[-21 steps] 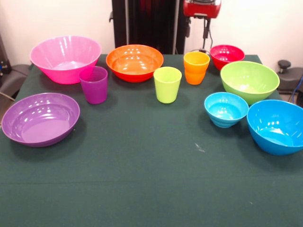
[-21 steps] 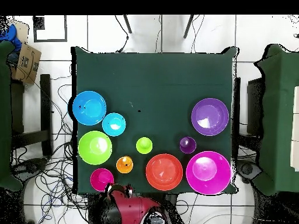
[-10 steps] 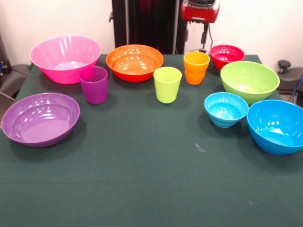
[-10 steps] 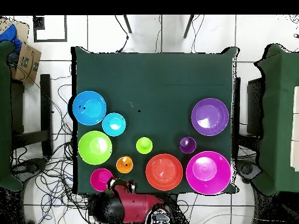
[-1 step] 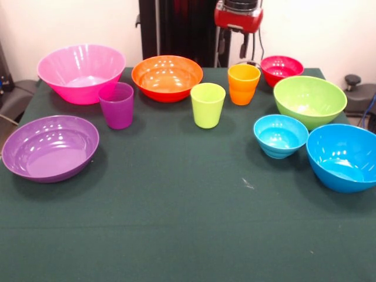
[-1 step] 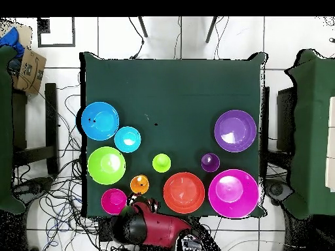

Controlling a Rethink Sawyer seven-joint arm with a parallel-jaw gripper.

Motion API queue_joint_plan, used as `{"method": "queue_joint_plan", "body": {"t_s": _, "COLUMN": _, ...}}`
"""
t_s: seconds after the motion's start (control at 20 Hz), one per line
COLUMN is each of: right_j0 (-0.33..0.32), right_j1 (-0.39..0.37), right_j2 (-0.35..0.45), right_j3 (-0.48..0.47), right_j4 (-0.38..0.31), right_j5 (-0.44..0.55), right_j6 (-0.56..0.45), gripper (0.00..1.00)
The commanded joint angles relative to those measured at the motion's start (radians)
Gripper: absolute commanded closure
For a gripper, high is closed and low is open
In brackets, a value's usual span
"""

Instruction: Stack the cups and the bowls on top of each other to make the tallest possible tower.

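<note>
the tool [image 5: 237, 14] is hanging at the frame's top centre, its jaws open, with the orange cup [image 5: 244, 83] sitting directly below it.

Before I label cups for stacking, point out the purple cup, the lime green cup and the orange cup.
purple cup [image 5: 116, 106], front view, outer wall.
lime green cup [image 5: 207, 106], front view, outer wall.
orange cup [image 5: 243, 86], front view, outer wall.

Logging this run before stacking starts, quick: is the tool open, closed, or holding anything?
Tool: open, holding nothing; its red and black body shows above the orange cup, and it touches nothing on the table.
</note>
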Motion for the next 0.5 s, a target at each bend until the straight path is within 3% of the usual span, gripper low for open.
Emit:
{"method": "queue_joint_plan", "body": {"t_s": 0.05, "right_j0": 0.021, "right_j1": 0.04, "right_j2": 0.045, "right_j3": -0.044, "right_j4": 0.135, "right_j5": 0.054, "right_j6": 0.26, "gripper": 0.0}}
{"method": "queue_joint_plan", "body": {"t_s": 0.3, "right_j0": 0.062, "right_j1": 0.047, "right_j2": 0.047, "right_j3": -0.011, "right_j4": 0.205, "right_j5": 0.018, "right_j6": 0.344, "gripper": 0.0}}
{"method": "queue_joint_plan", "body": {"t_s": 0.5, "right_j0": 0.171, "right_j1": 0.013, "right_j2": -0.016, "right_j3": 0.007, "right_j4": 0.327, "right_j5": 0.048, "right_j6": 0.443, "gripper": 0.0}}
